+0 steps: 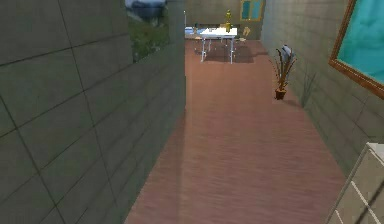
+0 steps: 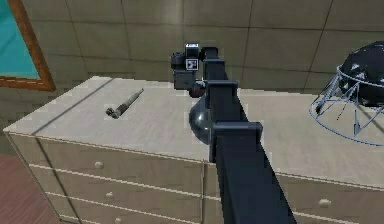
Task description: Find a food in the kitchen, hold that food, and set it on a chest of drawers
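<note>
Our arm (image 2: 240, 150) was out over the chest of drawers (image 2: 110, 135). A dark round blob (image 2: 197, 120) sat on top, by the arm. We could not tell if the gripper (image 2: 188, 82) held anything.

- Reddish plank floor (image 1: 240, 130) running down a long corridor between grey tiled walls (image 1: 70, 110).
- White table (image 1: 218, 36) standing at the far end.
- Potted plant (image 1: 283, 72) sitting near the wall on the forward view's right.
- Wood-framed teal window (image 1: 362, 45) showing beyond it; another window (image 2: 15, 40) showing at the arm side view's left.
</note>
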Robot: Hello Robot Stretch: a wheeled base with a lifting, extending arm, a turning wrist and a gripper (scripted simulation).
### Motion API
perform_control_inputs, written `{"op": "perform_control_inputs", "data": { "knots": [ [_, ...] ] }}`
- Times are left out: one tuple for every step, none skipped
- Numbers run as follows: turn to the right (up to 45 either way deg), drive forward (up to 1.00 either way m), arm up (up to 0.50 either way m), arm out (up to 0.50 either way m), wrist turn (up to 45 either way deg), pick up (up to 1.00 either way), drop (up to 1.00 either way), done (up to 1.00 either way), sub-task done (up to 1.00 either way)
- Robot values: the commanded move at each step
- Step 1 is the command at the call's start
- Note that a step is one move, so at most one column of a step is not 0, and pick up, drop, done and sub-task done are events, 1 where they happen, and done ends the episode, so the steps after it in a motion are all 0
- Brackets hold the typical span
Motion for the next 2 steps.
{"op": "perform_control_inputs", "data": {
  "knots": [
    [0.0, 0.0, 0.0, 0.0, 0.0, 0.0, 1.0, 0.0, 0.0],
    [0.0, 0.0, 0.0, -0.1, 0.0, 0.0, 0.0, 0.0, 0.0]
  ]
}}
